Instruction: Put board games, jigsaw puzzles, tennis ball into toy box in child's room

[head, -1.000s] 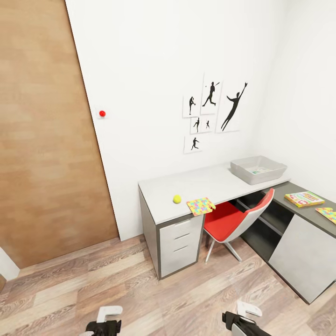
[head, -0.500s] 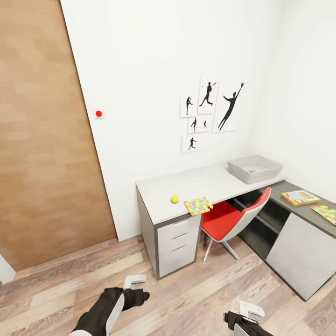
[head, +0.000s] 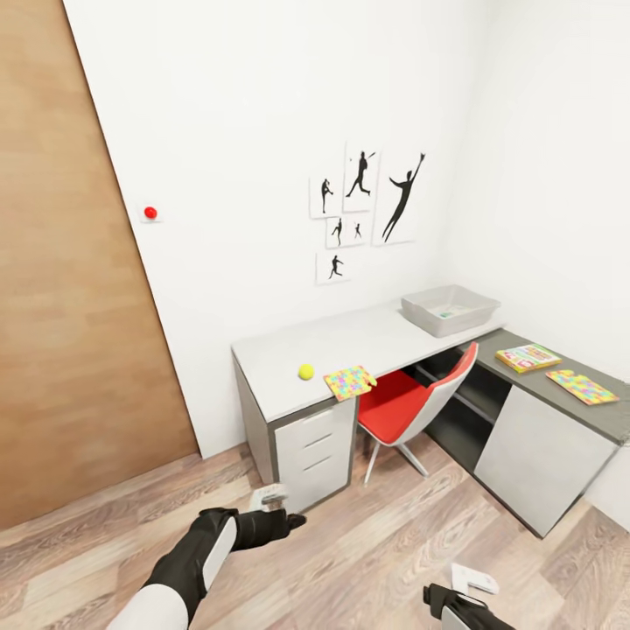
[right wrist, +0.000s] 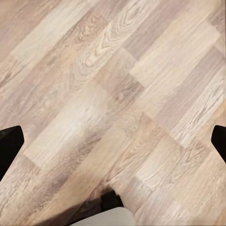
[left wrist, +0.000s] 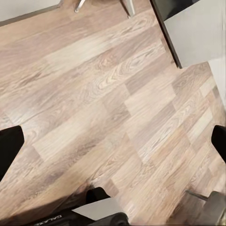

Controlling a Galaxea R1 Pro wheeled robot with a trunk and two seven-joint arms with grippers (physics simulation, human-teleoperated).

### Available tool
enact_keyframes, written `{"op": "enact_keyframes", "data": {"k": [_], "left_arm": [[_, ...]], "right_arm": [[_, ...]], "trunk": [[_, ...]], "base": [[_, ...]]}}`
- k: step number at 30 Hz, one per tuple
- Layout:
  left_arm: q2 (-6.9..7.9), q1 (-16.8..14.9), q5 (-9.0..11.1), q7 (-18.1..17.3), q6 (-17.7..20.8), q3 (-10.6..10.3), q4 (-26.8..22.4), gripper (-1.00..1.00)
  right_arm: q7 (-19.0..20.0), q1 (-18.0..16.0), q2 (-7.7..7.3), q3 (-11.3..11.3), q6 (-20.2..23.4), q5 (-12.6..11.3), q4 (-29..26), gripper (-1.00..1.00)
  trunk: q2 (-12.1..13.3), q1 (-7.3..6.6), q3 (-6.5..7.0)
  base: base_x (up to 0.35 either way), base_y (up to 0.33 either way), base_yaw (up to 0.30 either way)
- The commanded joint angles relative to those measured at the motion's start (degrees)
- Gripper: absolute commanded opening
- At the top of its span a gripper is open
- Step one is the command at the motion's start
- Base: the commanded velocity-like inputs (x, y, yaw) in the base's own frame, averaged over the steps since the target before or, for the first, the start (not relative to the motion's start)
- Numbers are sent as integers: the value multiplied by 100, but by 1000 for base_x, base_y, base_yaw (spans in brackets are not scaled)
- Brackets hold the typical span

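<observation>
Robot's turning to the right w/ both grippers hanging apart & empty, prob. needing to reach the tennis ball (head: pixel 305 371) next.

toy box (head: pixel 451 310) contents too small to tell, right pincer (head: pixel 464 595) cut off

Tennis ball (head: pixel 305 372) and jigsaw puzzle (head: pixel 349 382) near table (head: pixel 350 337) front edge; grey toy box (head: pixel 450 309) far end; board game (head: pixel 528 357), second puzzle (head: pixel 582 387) on the dark side unit.
</observation>
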Motion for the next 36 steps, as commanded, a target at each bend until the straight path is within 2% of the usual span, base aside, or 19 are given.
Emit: {"op": "enact_keyframes", "data": {"k": [1, 7, 15, 19, 24, 30, 31, 34, 36], "left_arm": [[0, -6, 33, -119, 44, 39, -7, 100], [12, -9, 48, -290, 19, 41, -10, 100], [34, -11, 53, -334, -10, 51, -10, 100], [45, -11, 53, -338, -19, 208, -12, 100], [66, -11, 53, -342, -18, 395, -11, 100], [81, -11, 53, -347, -18, 481, -11, 100], [84, -11, 53, -349, -18, 491, -12, 100], [87, -11, 55, -352, -18, 509, -13, 100], [94, -11, 54, -355, -18, 545, -14, 100]], "right_arm": [[14, -4, -2, 48, -6, -61, -6, 100], [108, -4, -2, 50, -6, -57, -6, 100], [144, -2, -2, 54, -13, -55, -6, 100], [205, -4, -15, 48, -11, -55, -6, 100], [514, -4, -86, 33, -7, -75, -9, 100], [1593, -4, -367, -135, 39, -348, -51, 100], [1980, -4, -471, -220, 78, -484, -60, 100], [2596, -4, -657, -339, 225, -721, -68, 100], [3454, -4, -1000, -433, 601, -1038, -75, 100]], "trunk": [[-13, 4, -16], [-13, 4, -34], [-13, 4, -56], [-13, 4, -59], [-13, 4, -66], [-13, 4, -74], [-13, 4, -74], [-13, 4, -75], [-13, 4, -75]], "base": [[0, 0, -234], [0, 0, -245], [0, 0, -261], [0, 0, -273], [0, 0, -267], [0, 0, -123], [0, 0, -39], [0, 0, -25], [0, 0, -10]]}}
